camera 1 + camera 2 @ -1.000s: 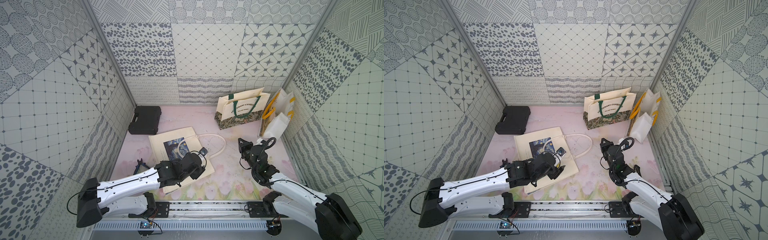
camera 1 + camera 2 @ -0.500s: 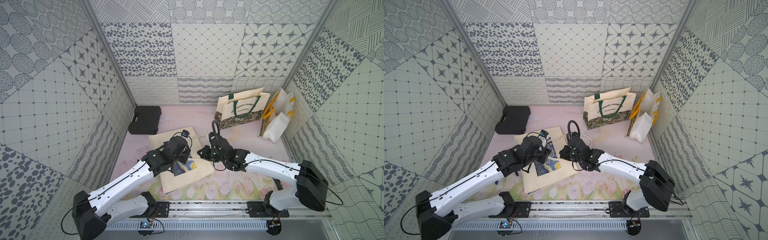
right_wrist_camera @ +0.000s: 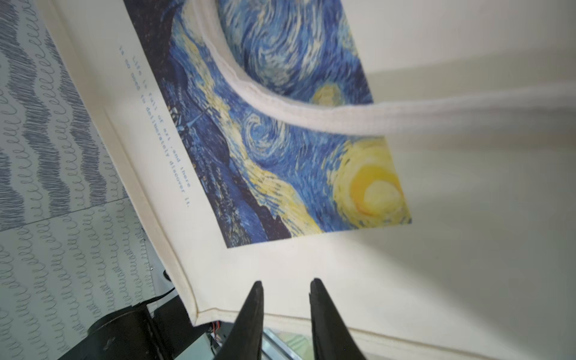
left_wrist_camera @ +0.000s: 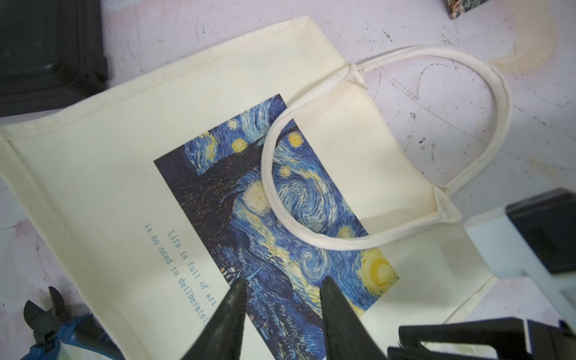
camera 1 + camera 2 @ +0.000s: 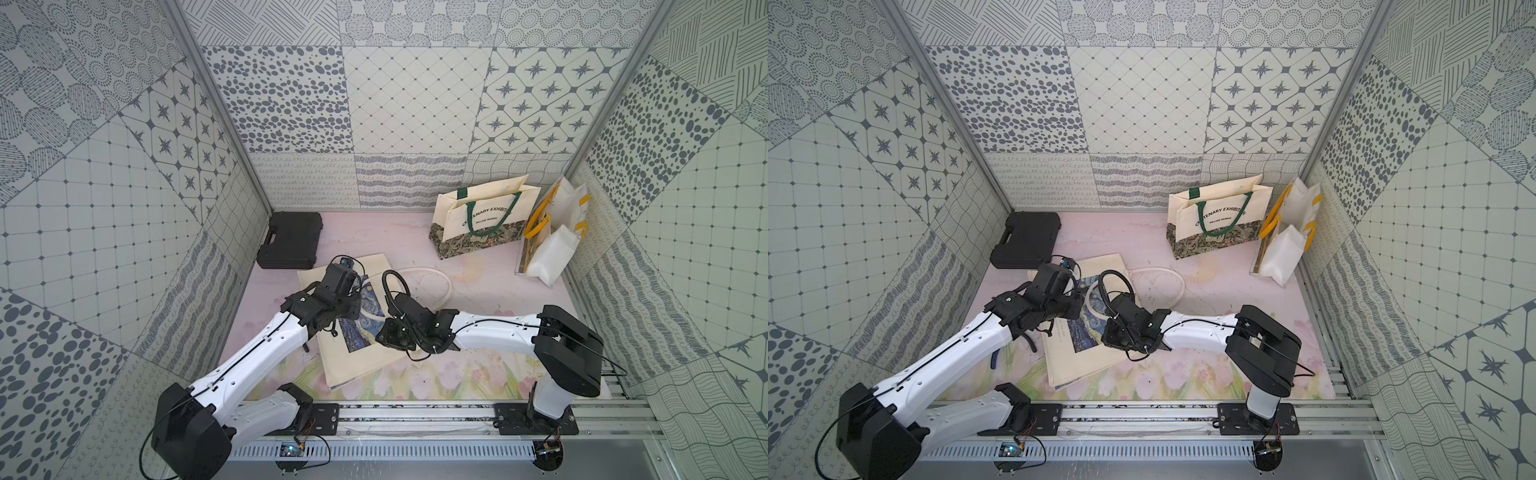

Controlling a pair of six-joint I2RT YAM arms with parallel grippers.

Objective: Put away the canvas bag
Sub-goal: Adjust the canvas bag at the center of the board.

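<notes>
A cream canvas tote bag [image 5: 353,365] lies flat at front centre of the pale pink table [image 5: 478,266], a black plastic case [image 5: 291,239] behind it in the left back corner, an upright green-handled shopping bag [image 5: 482,220] behind to the right, and white yellow-handled bags [image 5: 550,255] beside that against the right wall.

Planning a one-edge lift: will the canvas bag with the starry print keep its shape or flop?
Probably flop: the canvas bag lies flat as thin cloth, so should sag and fold. Flat and seemingly empty, it is likely light. Its loose handle loops may dangle and snag.
</notes>
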